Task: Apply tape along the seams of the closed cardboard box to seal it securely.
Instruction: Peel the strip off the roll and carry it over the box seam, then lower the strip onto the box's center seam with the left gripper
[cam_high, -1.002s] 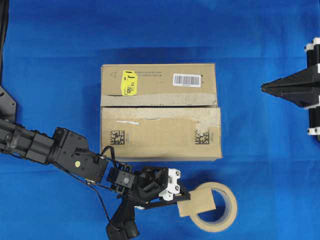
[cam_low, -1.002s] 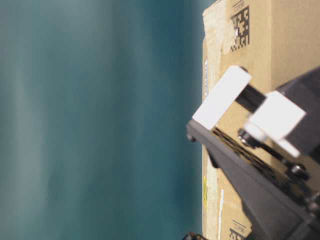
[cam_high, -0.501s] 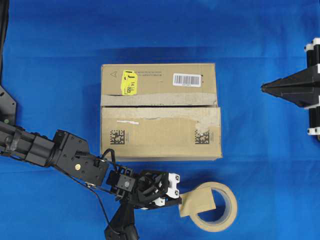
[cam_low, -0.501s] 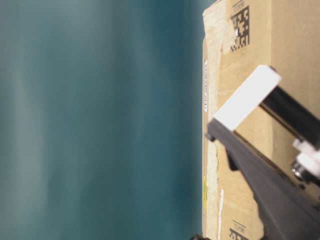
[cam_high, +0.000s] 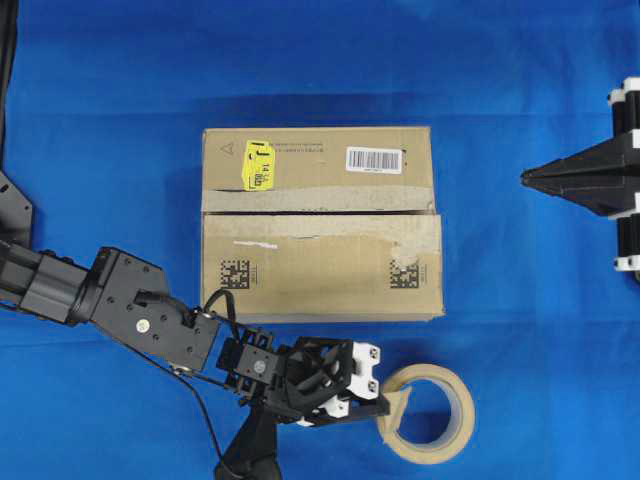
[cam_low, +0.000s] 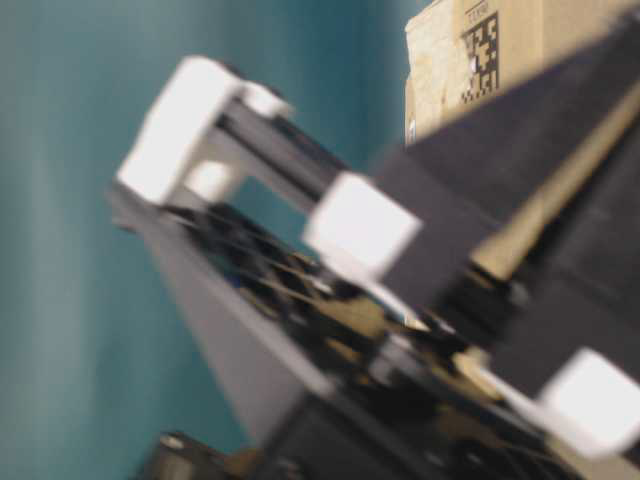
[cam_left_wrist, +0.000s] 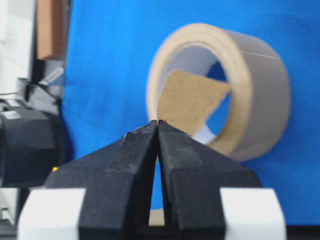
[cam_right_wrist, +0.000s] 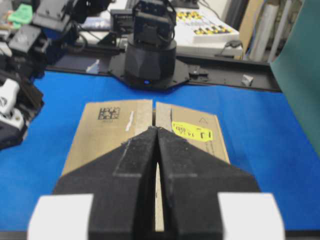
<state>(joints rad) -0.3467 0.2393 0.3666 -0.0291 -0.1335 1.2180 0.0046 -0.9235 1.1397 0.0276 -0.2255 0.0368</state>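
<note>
The cardboard box (cam_high: 320, 275) lies flat mid-table, yellow sticker (cam_high: 258, 165) at its far left. Its seam (cam_high: 320, 212) runs left to right between pale old tape strips. Below the box, my left gripper (cam_high: 386, 408) is shut on the corner of the tan tape (cam_high: 399, 401), whose flap rises from the beige tape roll (cam_high: 432, 414). The left wrist view shows the closed tips (cam_left_wrist: 158, 121) pinching the tape (cam_left_wrist: 190, 100) in front of the roll (cam_left_wrist: 255, 90). My right gripper (cam_high: 526, 176) hovers right of the box, shut and empty, its tips (cam_right_wrist: 157, 128) pointing along the seam (cam_right_wrist: 154, 112).
Blue cloth covers the table all round the box. The table-level view is filled by the blurred left gripper (cam_low: 330, 300), with a corner of the box (cam_low: 445, 55) behind it. The other arm's base (cam_right_wrist: 150, 60) stands beyond the box.
The left gripper has closed on the tape flap and shifted right toward the roll. The flap, flat before, now stands on edge. The right arm has not moved.
</note>
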